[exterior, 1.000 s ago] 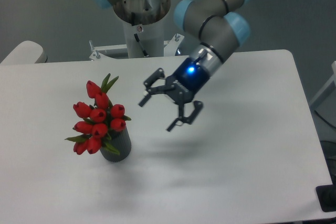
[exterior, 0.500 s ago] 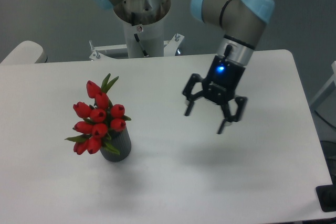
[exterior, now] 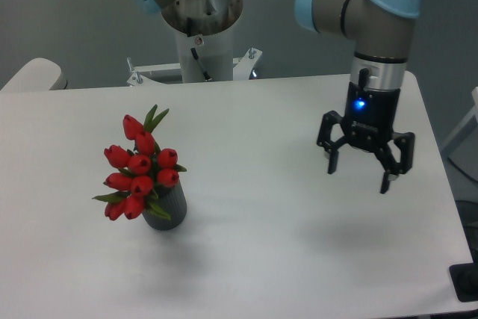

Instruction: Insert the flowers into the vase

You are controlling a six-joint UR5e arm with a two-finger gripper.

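The flowers (exterior: 139, 168), a tight bunch of red tulip buds with narrow green leaves, stand in the vase (exterior: 166, 209), a small dark grey cylinder on the left part of the white table (exterior: 246, 259). The bunch leans up and to the left and hides the vase's mouth. My gripper (exterior: 359, 176) hangs far to the right of them, pointing down above the table's right side. Its fingers are spread open with nothing between them, and a blue light glows on the wrist.
The arm's base column (exterior: 200, 35) stands behind the table's far edge. A pale rounded object (exterior: 31, 74) shows at the far left behind the table. The table's right edge runs close to the gripper.
The gripper has swung from near the flowers to the right side of the table and turned to point down at a slant. It stayed open. The flowers and vase have not moved.
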